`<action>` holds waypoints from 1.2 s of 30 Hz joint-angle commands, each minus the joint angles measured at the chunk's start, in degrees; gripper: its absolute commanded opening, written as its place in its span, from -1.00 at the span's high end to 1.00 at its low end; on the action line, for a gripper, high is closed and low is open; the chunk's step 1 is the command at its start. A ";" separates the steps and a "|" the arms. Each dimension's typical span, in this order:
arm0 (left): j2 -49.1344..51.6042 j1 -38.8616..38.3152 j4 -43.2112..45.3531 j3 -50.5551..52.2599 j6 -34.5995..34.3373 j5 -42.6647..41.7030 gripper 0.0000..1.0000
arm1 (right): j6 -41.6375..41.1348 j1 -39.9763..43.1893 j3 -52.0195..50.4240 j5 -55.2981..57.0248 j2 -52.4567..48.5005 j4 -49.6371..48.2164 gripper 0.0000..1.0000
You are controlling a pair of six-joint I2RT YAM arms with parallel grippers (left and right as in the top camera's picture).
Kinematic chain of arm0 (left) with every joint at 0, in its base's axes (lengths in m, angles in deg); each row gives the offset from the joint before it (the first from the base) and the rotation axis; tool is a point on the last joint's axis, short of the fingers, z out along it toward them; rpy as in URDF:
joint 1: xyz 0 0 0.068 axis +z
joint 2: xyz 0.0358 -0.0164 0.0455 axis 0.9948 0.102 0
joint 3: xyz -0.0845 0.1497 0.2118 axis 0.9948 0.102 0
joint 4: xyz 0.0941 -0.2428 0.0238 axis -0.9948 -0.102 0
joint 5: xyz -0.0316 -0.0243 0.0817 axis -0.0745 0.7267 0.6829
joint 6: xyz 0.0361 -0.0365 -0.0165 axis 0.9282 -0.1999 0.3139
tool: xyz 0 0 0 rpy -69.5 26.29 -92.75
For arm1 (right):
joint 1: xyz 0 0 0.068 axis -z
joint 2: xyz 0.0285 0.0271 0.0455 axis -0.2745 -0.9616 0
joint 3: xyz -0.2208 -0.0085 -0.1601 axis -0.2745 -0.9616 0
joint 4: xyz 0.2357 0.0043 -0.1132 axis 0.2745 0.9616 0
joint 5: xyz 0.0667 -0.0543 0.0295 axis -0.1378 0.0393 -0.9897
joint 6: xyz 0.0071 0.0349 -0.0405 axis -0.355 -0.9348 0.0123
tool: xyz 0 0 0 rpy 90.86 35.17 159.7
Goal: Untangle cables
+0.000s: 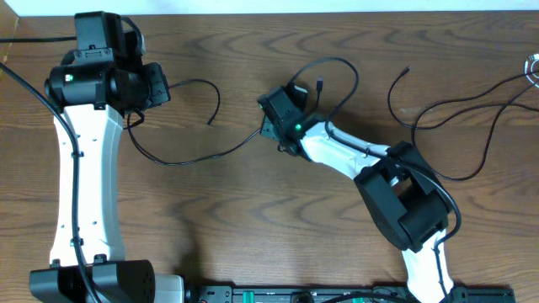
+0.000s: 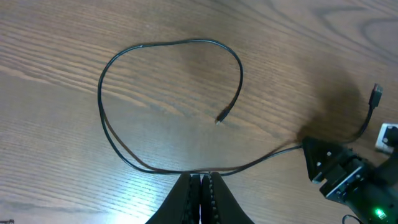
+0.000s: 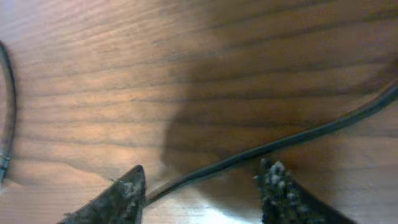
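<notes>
A: Now, left gripper (image 2: 203, 178) is shut on nothing, high above the black cable (image 2: 180, 42), which loops across the surface (image 2: 50, 37) toward the right gripper (image 3: 202, 171).
B: Right gripper stands open, cable between its fingers, unpinched. Risks: an off-centre close nudges it away; pulling apart cinches the loop.

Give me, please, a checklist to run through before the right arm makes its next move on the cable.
1. Left gripper shut on the black cable: no, it is empty.
2. Right gripper open, astride that cable: ok.
3. Plug end lying loose inside the loop: ok.
4. Loop free of knots: ok.
5. Other cables clear of the right arm: cannot tell.
</notes>
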 commanded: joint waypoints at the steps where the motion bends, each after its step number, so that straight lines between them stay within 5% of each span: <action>1: 0.48 0.15 -0.37 0.68 0.52 0.07 0.83 | 7.43 -0.50 7.80 1.95 -2.27 7.98 -0.13; 10: 0.48 0.15 -0.83 1.90 0.52 -0.11 0.83 | 10.56 -0.31 14.73 -1.81 -8.46 17.53 0.30; 13: 0.48 0.15 -1.03 2.01 0.55 -0.09 0.82 | 10.56 -0.15 14.73 -2.40 -8.50 17.79 0.31; 19: 0.48 0.15 -0.94 2.03 0.55 -0.09 0.82 | 10.12 -0.11 14.73 -2.60 -8.48 18.64 0.27; 28: 0.48 0.15 -0.85 2.08 0.55 -0.11 0.83 | 12.22 0.52 17.88 -2.38 -8.48 23.28 -0.09; 31: 0.48 0.15 -1.03 2.08 0.55 -0.11 0.83 | 23.04 1.44 22.95 -4.17 -8.48 26.86 -0.40; 36: 0.52 0.15 -1.03 2.08 0.55 -0.11 0.83 | 56.04 2.86 30.42 -12.76 -8.48 35.80 -0.73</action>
